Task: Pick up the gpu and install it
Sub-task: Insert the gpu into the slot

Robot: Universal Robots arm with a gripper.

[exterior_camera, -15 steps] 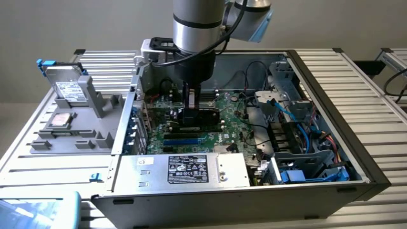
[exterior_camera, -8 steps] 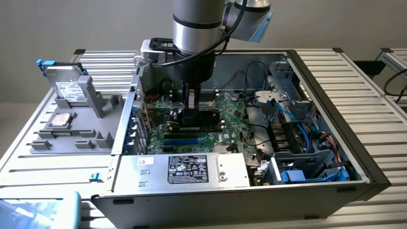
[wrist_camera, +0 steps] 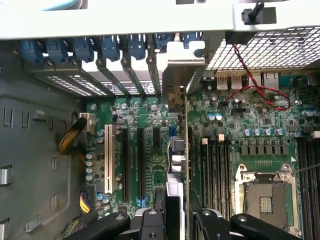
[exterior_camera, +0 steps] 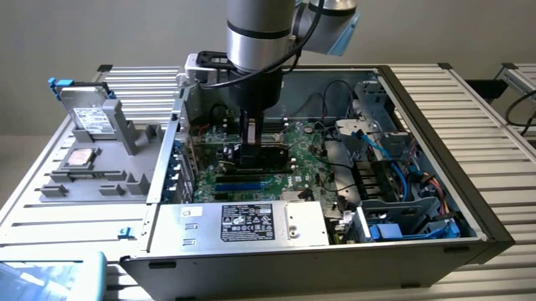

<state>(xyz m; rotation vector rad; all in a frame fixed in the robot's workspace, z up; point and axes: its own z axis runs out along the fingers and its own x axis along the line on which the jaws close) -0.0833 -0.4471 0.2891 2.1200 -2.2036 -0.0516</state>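
Closest to the wrist camera, the gripper [wrist_camera: 177,220] reaches down into the open computer case [exterior_camera: 481,219], its two black fingers [wrist_camera: 150,222] pinching the gpu [wrist_camera: 179,150] between them. The card is seen edge-on, standing upright over the green motherboard [wrist_camera: 235,125]. Its silvery end bracket meets the rear wall of the case just beside the row of slot covers with blue clips [wrist_camera: 105,50]. Whether its lower edge sits in a slot cannot be told. Black expansion slots and one white slot [wrist_camera: 108,157] lie to one side of the card, and the bare processor socket [wrist_camera: 264,192] lies to the other. In the exterior view the case lies on its side on a table of silvery ribbed metal slats [exterior_camera: 469,106]. A silver power supply [exterior_camera: 243,222] with a black label fills its near corner, and blue cables [exterior_camera: 393,157] run along the exterior view's right. On the exterior view's left a grey fixture tray [exterior_camera: 84,182] rests on the table, with a silver hard drive [exterior_camera: 88,116] standing upright in it. A plain pale grey wall [exterior_camera: 125,31] closes the room behind.
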